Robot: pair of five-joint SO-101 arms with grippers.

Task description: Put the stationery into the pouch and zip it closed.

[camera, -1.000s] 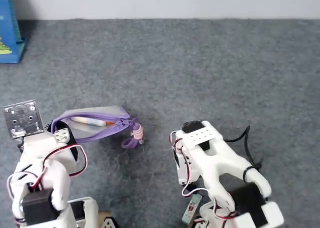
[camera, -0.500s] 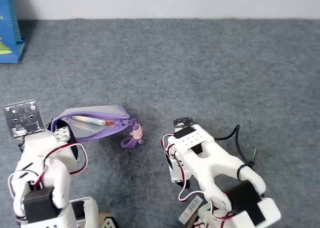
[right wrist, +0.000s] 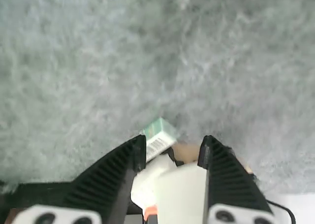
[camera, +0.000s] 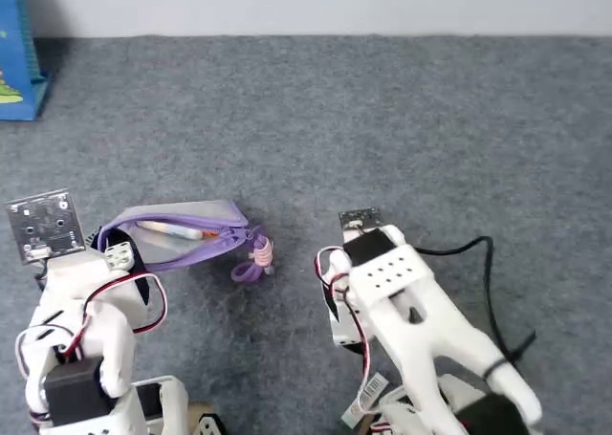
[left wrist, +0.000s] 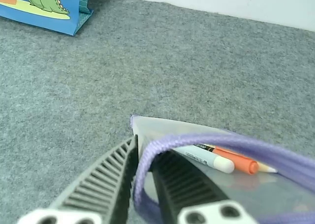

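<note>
Clamping pouch (left wrist: 165, 129) rim in my left pincer (left wrist: 143, 147)
Right pincer (right wrist: 173, 140), jaws apart, hangs above small green box (right wrist: 158, 134); a skewed descent could knock it away

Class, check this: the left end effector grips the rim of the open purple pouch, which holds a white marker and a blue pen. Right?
No. The left end effector does grip the open purple pouch by its rim, and a white marker lies inside, but the pen beside it is orange, not blue, as the left wrist view shows.
</note>
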